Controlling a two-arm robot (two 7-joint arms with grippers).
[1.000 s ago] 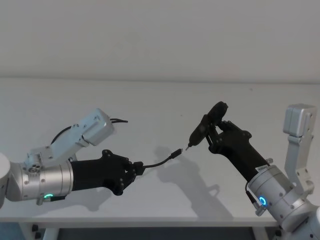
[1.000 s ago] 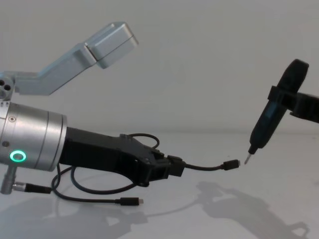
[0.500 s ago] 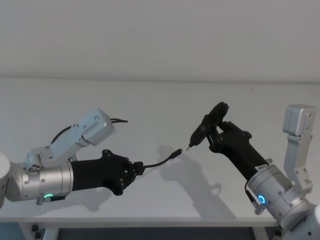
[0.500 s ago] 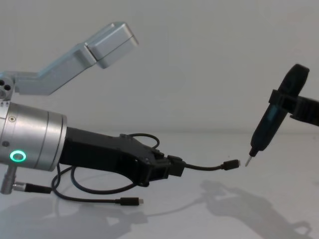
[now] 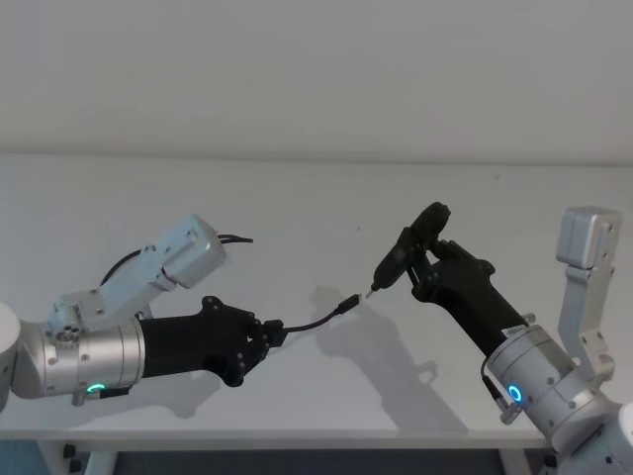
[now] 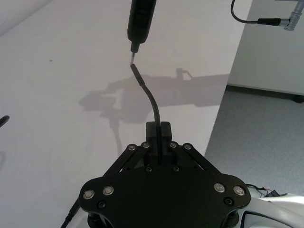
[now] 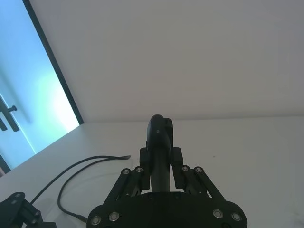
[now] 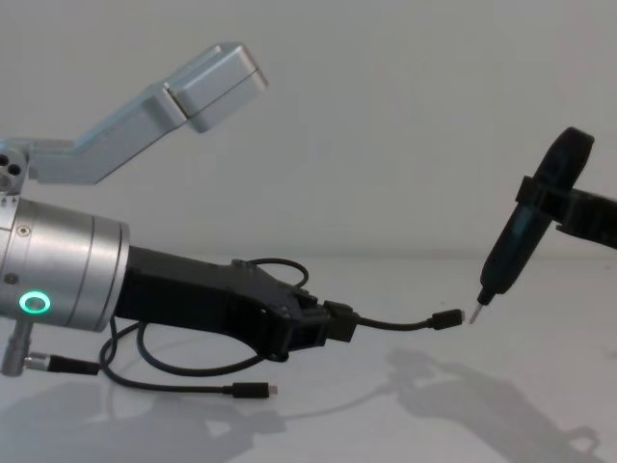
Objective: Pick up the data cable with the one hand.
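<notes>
My left gripper (image 5: 269, 333) (image 8: 333, 323) (image 6: 158, 130), on the silver arm with the green ring, is shut on the black data cable (image 5: 316, 319) (image 8: 395, 325) (image 6: 151, 102). A short free end arcs out from it and ends in a small plug (image 5: 346, 303) (image 8: 446, 319) held above the table. The rest of the cable loops on the table beneath the arm, down to its other plug (image 8: 253, 390). My right gripper (image 5: 420, 265) (image 7: 160, 164) is shut on a black tapering tool (image 5: 401, 257) (image 8: 521, 241) (image 7: 159, 137). The tool's metal tip (image 8: 475, 307) (image 6: 132, 57) hangs just beside the raised plug.
The white table (image 5: 297, 198) stretches back to a plain wall, and its front edge runs below both arms. A slack loop of cable (image 7: 80, 175) lies on the left part of the table. A glass door (image 7: 28, 104) stands beyond the table's left side.
The right gripper's tool has shifted slightly, and its tip ends a touch nearer the raised plug. My left gripper and the cable have stayed still.
</notes>
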